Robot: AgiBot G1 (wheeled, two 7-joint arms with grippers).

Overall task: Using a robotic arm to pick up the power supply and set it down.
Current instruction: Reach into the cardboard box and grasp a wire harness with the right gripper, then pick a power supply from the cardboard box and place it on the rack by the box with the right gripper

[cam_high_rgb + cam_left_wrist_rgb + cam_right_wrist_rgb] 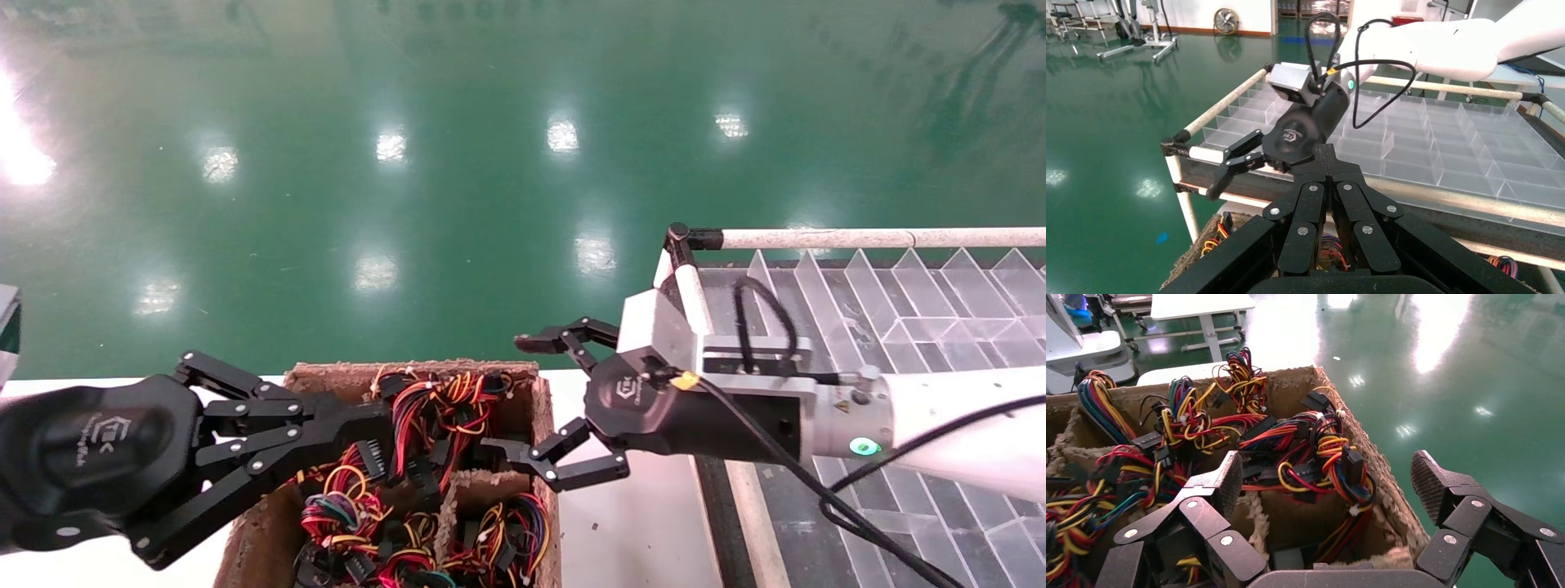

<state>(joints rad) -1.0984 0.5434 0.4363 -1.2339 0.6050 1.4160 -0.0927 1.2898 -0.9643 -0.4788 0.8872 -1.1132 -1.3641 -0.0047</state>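
- Two black jointed-finger grippers: the right gripper (531,404) gapes wide at the brown cardboard box's (545,425) rim; the left gripper (384,437), fingers together, hovers above wire bundles (433,416).
- Silver power supply bodies lie hidden beneath wires.
- Glossy green floor (409,163), white table (637,523), clear divider tray (915,302) beside.

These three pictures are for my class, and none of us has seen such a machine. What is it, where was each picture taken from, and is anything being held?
It is a two-armed robot. The head picture looks down from above; the other two come from cameras on each wrist. The left claw reaches over a cardboard box packed with coloured wire bundles; it grips nothing. The right claw hangs open and empty over the box's edge. Beside it stands a rack of clear plastic dividers, above a green floor.
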